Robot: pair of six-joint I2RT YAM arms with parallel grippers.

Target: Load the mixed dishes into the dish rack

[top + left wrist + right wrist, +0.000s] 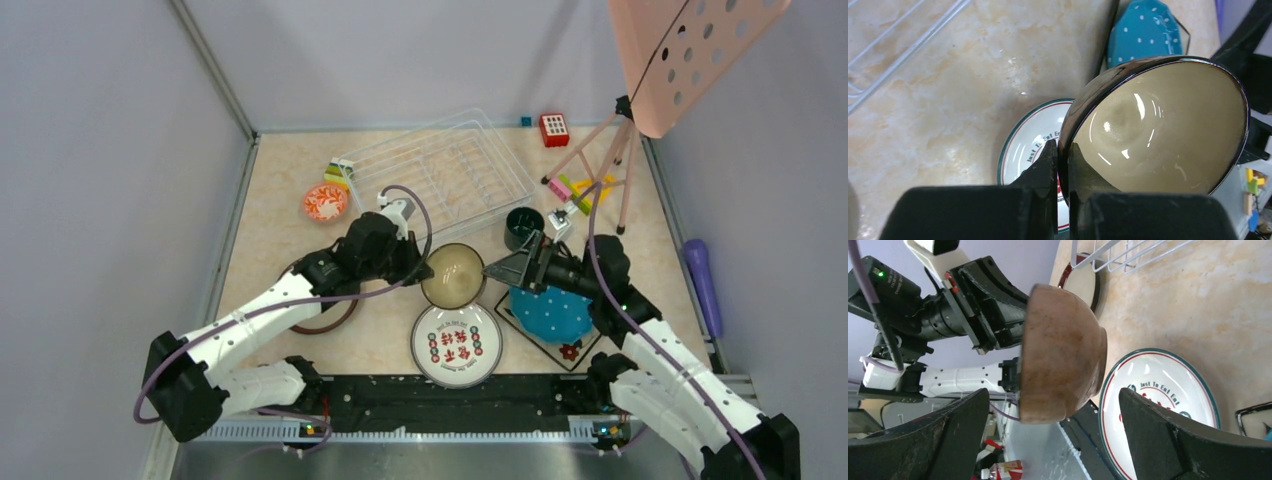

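Nearest lay the white plate [457,345]; at its 12 o'clock the left pincer [423,272] stood clamped on the rim of the bowl [453,275], clear of the surface. From 3 o'clock the right pincer [502,268], jaws apart, faced that bowl; the rack [470,165] lay beyond, at 12.

A red keypad toy [554,129] lies at the far edge of the beige marbled table [275,200], with a tiny blue cube [526,121] just left of it. A pink perforated panel [690,50] sits on a thin-legged tripod [603,152] at the far right, above some colourful blocks [578,190]. More stacked blocks [338,175] sit far left. A purple handle [703,283] lies beyond the table's right edge.
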